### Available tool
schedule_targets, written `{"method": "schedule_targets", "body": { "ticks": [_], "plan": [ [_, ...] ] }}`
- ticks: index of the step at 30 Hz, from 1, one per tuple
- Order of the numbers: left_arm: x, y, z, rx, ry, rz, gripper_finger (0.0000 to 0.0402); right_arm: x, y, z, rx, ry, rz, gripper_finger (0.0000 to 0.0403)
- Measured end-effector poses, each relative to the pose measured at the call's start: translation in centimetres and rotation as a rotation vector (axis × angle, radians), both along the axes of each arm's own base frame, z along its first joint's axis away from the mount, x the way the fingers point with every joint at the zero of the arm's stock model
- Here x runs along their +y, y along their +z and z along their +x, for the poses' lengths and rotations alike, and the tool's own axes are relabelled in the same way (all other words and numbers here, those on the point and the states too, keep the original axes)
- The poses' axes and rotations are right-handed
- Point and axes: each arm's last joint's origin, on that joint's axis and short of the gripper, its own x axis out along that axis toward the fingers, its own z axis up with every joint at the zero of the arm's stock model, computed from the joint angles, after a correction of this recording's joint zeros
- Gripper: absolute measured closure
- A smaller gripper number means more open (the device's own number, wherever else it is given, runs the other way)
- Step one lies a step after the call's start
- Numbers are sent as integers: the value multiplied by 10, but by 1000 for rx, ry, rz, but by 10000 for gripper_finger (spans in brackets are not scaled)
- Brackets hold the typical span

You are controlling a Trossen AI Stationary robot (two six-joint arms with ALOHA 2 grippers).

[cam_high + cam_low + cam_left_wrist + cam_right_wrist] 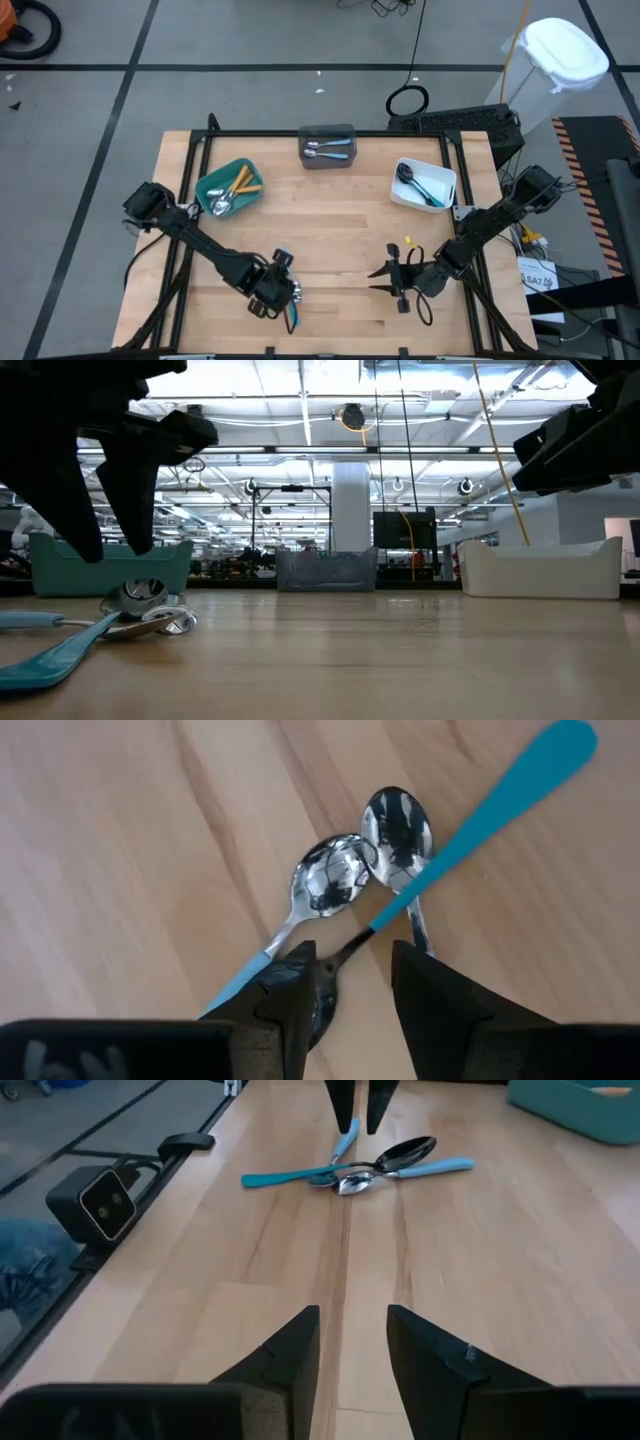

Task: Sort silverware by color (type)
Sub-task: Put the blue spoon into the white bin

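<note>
Left gripper [350,985]: fingers slightly parted, straddling the thin neck of a blue-handled utensil [500,795] atop two crossed silver spoons [330,880] on the table [340,250], near its front edge. Right gripper [352,1345]: fingers slightly parted, holding nothing, above bare wood.

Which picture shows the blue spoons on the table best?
The left wrist view: the spoons lie crossed just beyond the open left tool, bowls shiny and clear. The right wrist view shows them farther off. The low view shows them side-on. From above, the arm hides nearly all of them.
</note>
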Motion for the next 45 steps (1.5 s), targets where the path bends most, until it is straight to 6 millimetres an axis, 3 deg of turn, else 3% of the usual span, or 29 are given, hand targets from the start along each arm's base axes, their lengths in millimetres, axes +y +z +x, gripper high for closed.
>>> {"method": "schedule_targets", "body": {
  "ticks": [10, 15, 19, 30, 37, 45],
  "plan": [
    [0, -4, 2, 29, -233, 45, 268, -8, 2, 7, -17, -37, -6, 289],
    [1, -4, 2, 28, -333, 86, 268, -14, 3, 10, -47, -137, -8, 289],
    [5, -5, 5, 33, -364, 107, 268, -18, 4, 13, -71, -200, -12, 289],
    [8, -37, 12, 145, -437, 169, 268, -24, 8, 18, -104, -260, 90, 289],
    [15, -39, 17, 154, -463, 147, 271, -23, 9, 19, -112, -268, 117, 289],
    [22, -40, 22, 152, -577, 104, 306, -23, 10, 19, -120, -270, 123, 289]
  ]
}}
